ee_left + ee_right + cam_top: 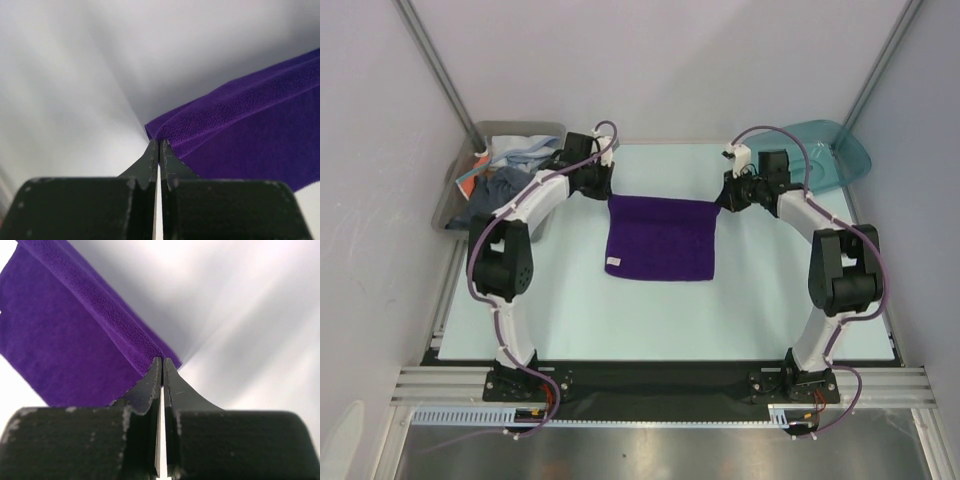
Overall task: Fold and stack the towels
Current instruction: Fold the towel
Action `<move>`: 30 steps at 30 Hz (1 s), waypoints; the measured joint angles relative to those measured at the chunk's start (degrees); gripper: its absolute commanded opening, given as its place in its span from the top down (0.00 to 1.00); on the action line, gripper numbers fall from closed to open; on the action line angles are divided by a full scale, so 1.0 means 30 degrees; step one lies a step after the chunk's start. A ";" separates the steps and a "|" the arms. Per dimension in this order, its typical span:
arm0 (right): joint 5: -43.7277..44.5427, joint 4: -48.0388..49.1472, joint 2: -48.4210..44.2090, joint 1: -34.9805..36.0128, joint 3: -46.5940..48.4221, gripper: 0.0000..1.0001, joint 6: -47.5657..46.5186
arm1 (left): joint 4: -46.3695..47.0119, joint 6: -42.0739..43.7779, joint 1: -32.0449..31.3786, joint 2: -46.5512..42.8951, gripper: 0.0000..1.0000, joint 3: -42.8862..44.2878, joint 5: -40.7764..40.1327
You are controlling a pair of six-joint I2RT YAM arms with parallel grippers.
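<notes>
A deep purple towel (660, 240) is spread in the middle of the table, a small white tag at its near left corner. My left gripper (607, 196) is shut on the towel's far left corner, and my right gripper (720, 203) is shut on its far right corner. In the left wrist view the gripper (159, 142) pinches the corner of the purple towel (240, 130), which runs off to the right. In the right wrist view the gripper (162, 361) pinches the other corner, with the purple towel (65, 340) stretching away to the left. More towels (505, 165), pale and dark, lie bunched in a bin at the far left.
The grey plastic bin (445, 205) holding the other towels stands at the table's far left edge, just behind my left arm. A teal translucent bin (840, 160) stands at the far right corner. White walls close in the table at the back and sides.
</notes>
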 measured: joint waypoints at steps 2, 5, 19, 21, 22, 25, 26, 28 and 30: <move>0.0211 0.0109 -0.0605 0.0226 -0.0678 1.00 0.0146 | 0.0248 -0.0146 0.0000 -0.0794 1.00 -0.0969 -0.0007; 0.0503 0.0321 -0.1523 0.0590 -0.1887 1.00 0.0379 | 0.0554 -0.0357 0.0000 -0.1851 1.00 -0.2382 0.0015; 0.2076 0.0882 -0.5217 0.2091 -0.6747 1.00 0.2215 | 0.1945 -0.2565 -0.0138 -0.6266 1.00 -0.9449 0.0408; 0.2288 0.0874 -0.5333 0.2324 -0.7213 1.00 0.2433 | 0.2055 -0.2841 -0.0233 -0.6535 1.00 -1.0069 0.0401; 0.2404 0.0852 -0.5355 0.2477 -0.7410 1.00 0.2565 | 0.2084 -0.2973 -0.0306 -0.6608 1.00 -1.0309 0.0372; 0.2790 0.0816 -0.5493 0.2652 -0.7919 1.00 0.2805 | 0.2135 -0.3257 -0.0510 -0.6725 1.00 -1.0783 0.0321; 0.2958 0.0794 -0.5581 0.2652 -0.8072 1.00 0.2885 | 0.2178 -0.3293 -0.0561 -0.6790 1.00 -1.0936 0.0306; 0.3155 0.0743 -0.5705 0.2652 -0.8240 1.00 0.3126 | 0.2200 -0.3351 -0.0605 -0.6980 1.00 -1.1234 0.0299; 0.3300 0.0721 -0.5756 0.2652 -0.8306 1.00 0.3322 | 0.2186 -0.3461 -0.0663 -0.7104 1.00 -1.1402 0.0306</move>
